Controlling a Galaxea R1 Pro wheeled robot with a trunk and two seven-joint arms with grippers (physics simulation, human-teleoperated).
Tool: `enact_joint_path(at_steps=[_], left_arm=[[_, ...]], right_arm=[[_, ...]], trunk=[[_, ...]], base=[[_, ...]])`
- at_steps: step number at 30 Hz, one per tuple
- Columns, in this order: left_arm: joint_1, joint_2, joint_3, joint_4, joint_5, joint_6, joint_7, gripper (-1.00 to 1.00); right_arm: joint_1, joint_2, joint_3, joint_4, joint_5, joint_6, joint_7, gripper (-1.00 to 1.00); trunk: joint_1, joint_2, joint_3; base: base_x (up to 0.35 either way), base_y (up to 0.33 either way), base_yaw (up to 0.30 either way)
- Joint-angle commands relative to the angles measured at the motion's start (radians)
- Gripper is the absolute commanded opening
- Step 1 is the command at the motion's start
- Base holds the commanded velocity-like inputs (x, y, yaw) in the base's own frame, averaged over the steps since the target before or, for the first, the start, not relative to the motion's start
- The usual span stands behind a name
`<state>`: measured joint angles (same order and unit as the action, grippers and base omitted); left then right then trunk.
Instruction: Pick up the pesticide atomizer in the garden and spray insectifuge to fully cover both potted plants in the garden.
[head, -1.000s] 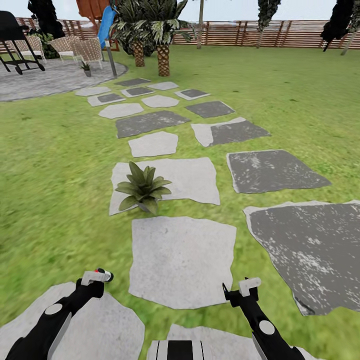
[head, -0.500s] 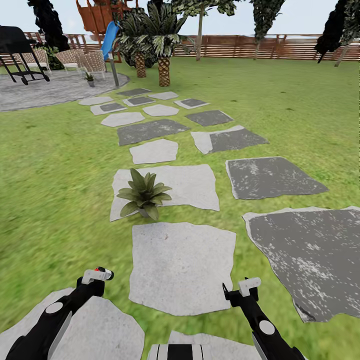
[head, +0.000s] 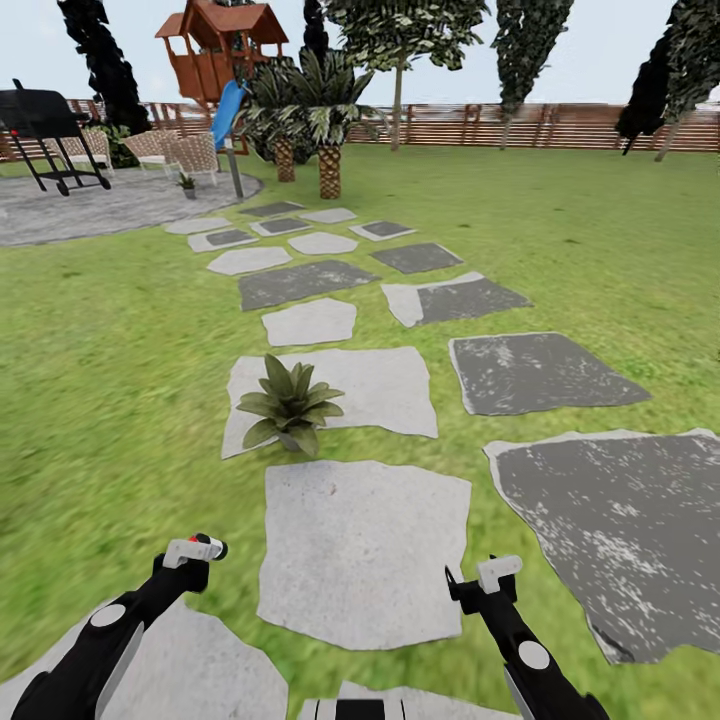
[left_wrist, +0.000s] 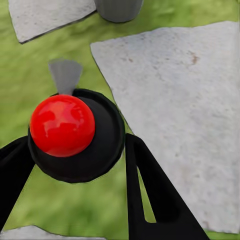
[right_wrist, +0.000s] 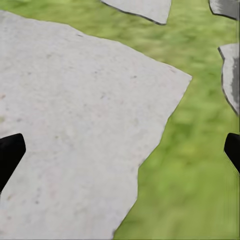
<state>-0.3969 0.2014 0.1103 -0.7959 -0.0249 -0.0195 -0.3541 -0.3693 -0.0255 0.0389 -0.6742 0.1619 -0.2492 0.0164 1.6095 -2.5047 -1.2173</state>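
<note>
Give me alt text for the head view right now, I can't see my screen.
A potted plant sits on the grass at the near edge of a pale stepping stone just ahead, with both black arms low in the foreground, the left pincer holding a dark object with a red tip. The stone path leads across the lawn to a second potted plant by the paved patch.

A wooden play tower (head: 222, 45) with a blue slide (head: 228, 112), a black grill (head: 45, 125) and wicker chairs (head: 175, 155) stand far ahead of the jaws, leftward.
</note>
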Motion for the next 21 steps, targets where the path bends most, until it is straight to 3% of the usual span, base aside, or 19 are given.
enact_joint_path(at_steps=[1, 21], left_arm=[[0.000, 0.000, 0.003, 0.000, -0.003, -0.002, -0.006, -1.00], [0.000, 0.000, 0.003, 0.000, -0.001, -0.002, -0.006, -1.00]], right_arm=[[0.000, -0.001, 0.001, 0.001, 0.004, -0.002, 0.000, 1.00], [0.000, -0.001, 0.001, 0.001, 0.004, -0.002, 0.000, 1.00]], trunk=[[-0.001, 0.000, 0.003], [-0.010, 0.005, 0.081]], base=[[0.000, 0.000, 0.000], [0.000, 0.000, 0.000]])
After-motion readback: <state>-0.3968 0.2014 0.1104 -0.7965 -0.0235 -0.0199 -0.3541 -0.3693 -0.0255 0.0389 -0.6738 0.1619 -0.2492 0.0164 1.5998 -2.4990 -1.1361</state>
